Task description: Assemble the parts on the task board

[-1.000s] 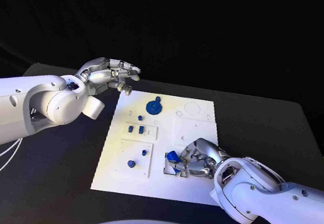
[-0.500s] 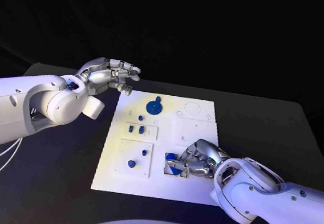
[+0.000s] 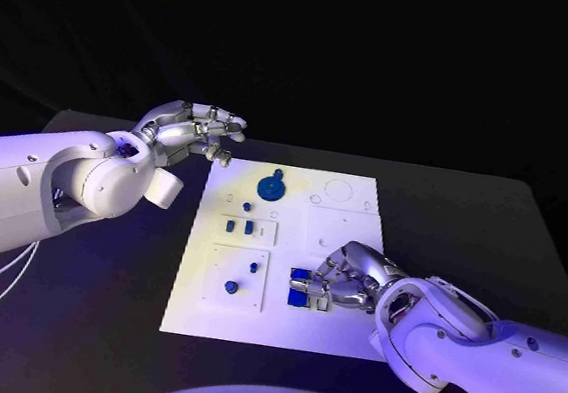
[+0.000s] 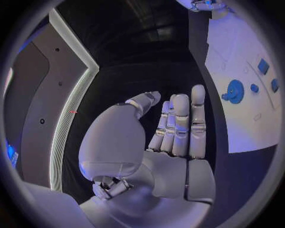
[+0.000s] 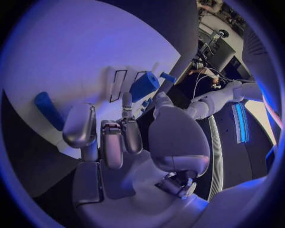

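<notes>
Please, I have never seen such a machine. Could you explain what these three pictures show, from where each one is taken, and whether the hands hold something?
It is a robot with two white arms ending in silver hands. One camera looks down from its head; the two round pictures come from cameras at its wrists. On the black table lies a white task board carrying small blue parts. The left hand hovers beside the board's far corner, holding nothing. The right hand is above the board, its fingers touching a blue block; whether it grips the block is unclear.

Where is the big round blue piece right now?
In the head view the round blue part sits on the far end of the white task board, toward its left side, close to the left hand.
</notes>
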